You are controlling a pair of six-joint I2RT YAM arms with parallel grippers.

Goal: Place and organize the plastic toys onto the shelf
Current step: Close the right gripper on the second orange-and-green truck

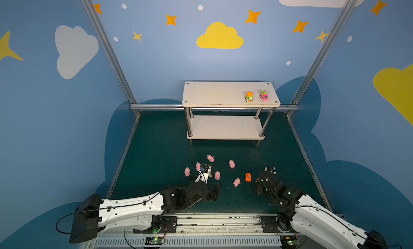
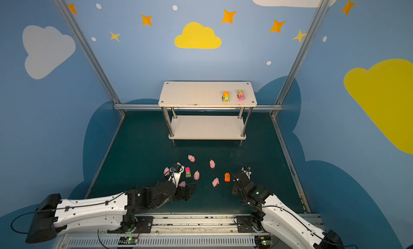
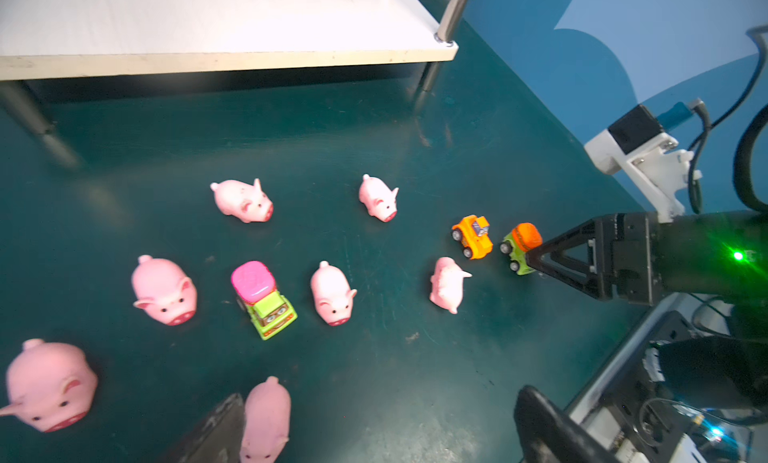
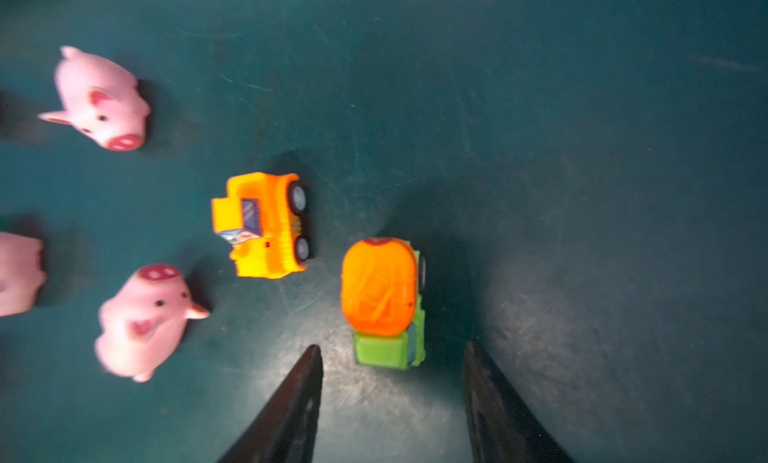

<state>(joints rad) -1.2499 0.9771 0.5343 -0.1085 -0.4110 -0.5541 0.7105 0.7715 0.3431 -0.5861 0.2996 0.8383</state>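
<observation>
Two toy trucks stand side by side on the shelf's point(image 1: 214, 91) top board near its right end: an orange-topped truck point(image 1: 249, 96) and a pink truck point(image 1: 264, 95). The other toys are on the green mat point(image 1: 156, 147) in front of the shelf. Seven pigs point(image 3: 332, 292) lie scattered there, most upright and one tipped on its side. Among them stands a pink-topped truck point(image 3: 262, 299).

To their right, an orange car point(image 4: 262, 226) sits just beside a mixer truck point(image 4: 380, 290) with a green body and an orange drum. The right gripper point(image 4: 392, 348) is low over the mat with its jaws partly open. Its fingers point(image 4: 291, 398) flank the mixer truck's green cab, and in the right wrist view mat shows on both sides of the cab, so the truck is not gripped.

The left gripper point(image 3: 378, 398) hangs over the pigs with its jaws spread wide and holds nothing. One pig point(image 3: 266, 415) lies just beside one of its fingers.
</observation>
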